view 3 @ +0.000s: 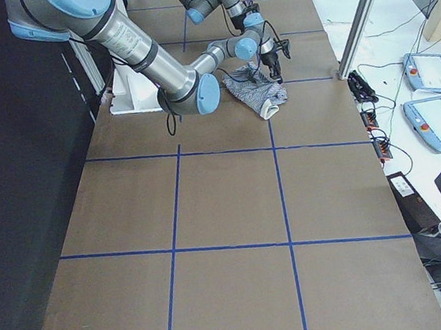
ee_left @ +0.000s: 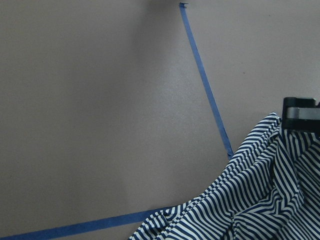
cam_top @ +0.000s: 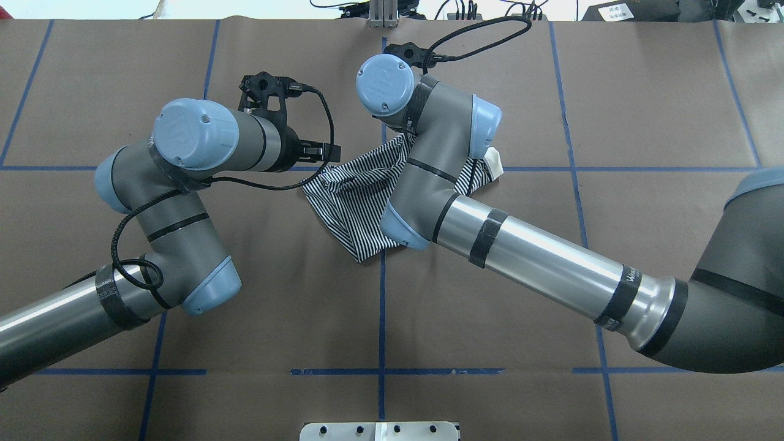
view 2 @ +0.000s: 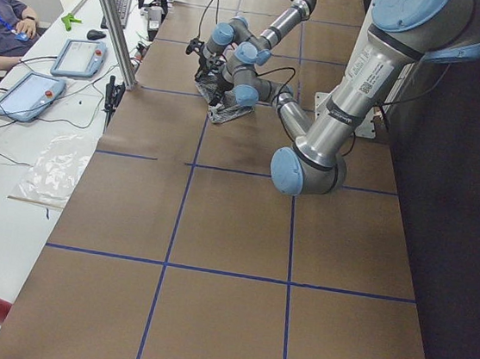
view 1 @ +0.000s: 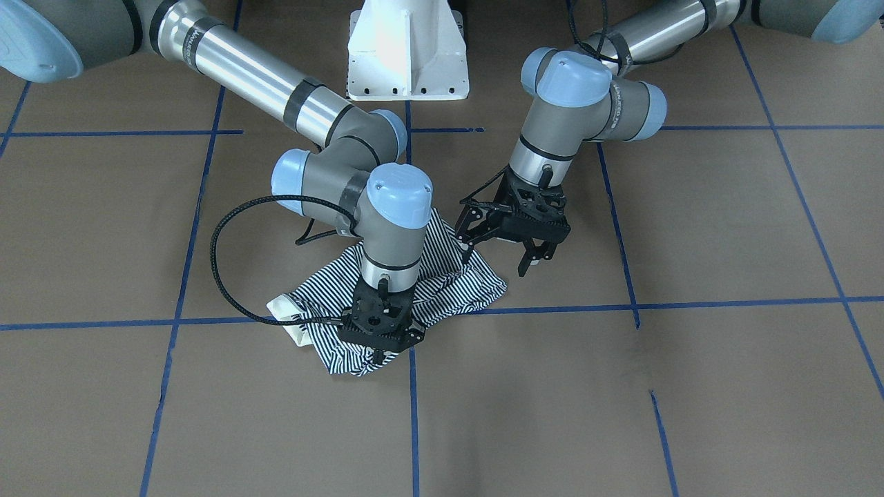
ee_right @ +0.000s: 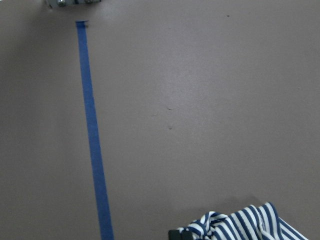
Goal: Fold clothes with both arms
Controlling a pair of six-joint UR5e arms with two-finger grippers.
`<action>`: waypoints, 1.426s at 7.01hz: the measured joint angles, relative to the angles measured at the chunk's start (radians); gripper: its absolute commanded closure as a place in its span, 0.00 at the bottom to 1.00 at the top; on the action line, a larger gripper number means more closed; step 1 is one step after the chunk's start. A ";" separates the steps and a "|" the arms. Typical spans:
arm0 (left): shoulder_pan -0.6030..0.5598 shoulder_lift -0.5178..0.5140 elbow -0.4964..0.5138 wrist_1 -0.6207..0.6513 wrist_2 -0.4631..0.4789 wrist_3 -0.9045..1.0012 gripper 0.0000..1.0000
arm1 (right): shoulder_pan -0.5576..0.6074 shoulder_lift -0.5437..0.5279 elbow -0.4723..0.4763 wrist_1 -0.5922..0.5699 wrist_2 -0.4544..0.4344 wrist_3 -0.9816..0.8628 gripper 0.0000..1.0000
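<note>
Shirt (view 1: 452,286) lies in a crumpled heap over the tape cross (view 1: 413,366), with most of the cloth on the robot's side of the cross. The cream collar (view 1: 284,312) pokes out to the robot's right of the cross. A fairly flat panel shows, but no fold line. My reading is that the job is at its start and the cloth wants spreading first.

Right gripper (view 1: 380,344) is down on the cloth at the cross, on the edge away from the robot. Its fingers are hidden under its own body. Its wrist camera gives only a black tip beside a bunch of stripes, so I cannot tell whether it pinches cloth.

Left gripper (view 1: 535,266) hangs to the robot's left of the cross, above the table and just off the shirt's edge. The fingers look parted with nothing between them. Its wrist camera shows one finger (ee_left: 300,111) at a striped corner.

Doing the step well, as I judge it:
- Bring the left gripper down onto that loose corner and take a single layer, not a bundle.
- Confirm the right grip before lifting.
- Draw both grips outward from the cross together so the heap opens.
- Keep the forearms from dragging across the cloth.
- Aim to lay the shirt square to the cross.
</note>
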 measured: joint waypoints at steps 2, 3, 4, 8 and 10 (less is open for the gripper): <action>0.000 0.001 -0.002 0.000 -0.006 0.001 0.00 | 0.005 0.021 -0.047 0.064 0.002 0.023 0.00; 0.000 0.001 -0.002 0.000 -0.009 0.004 0.00 | 0.025 0.037 -0.050 0.062 0.037 0.035 0.00; 0.000 0.001 -0.002 0.002 -0.011 0.007 0.00 | 0.058 0.062 -0.050 0.026 0.102 0.036 0.00; -0.043 0.024 -0.079 0.123 -0.118 0.094 0.00 | 0.221 0.050 0.093 -0.289 0.360 -0.208 0.00; -0.126 0.047 -0.244 0.393 -0.154 0.300 0.00 | 0.346 -0.119 0.294 -0.401 0.477 -0.507 0.00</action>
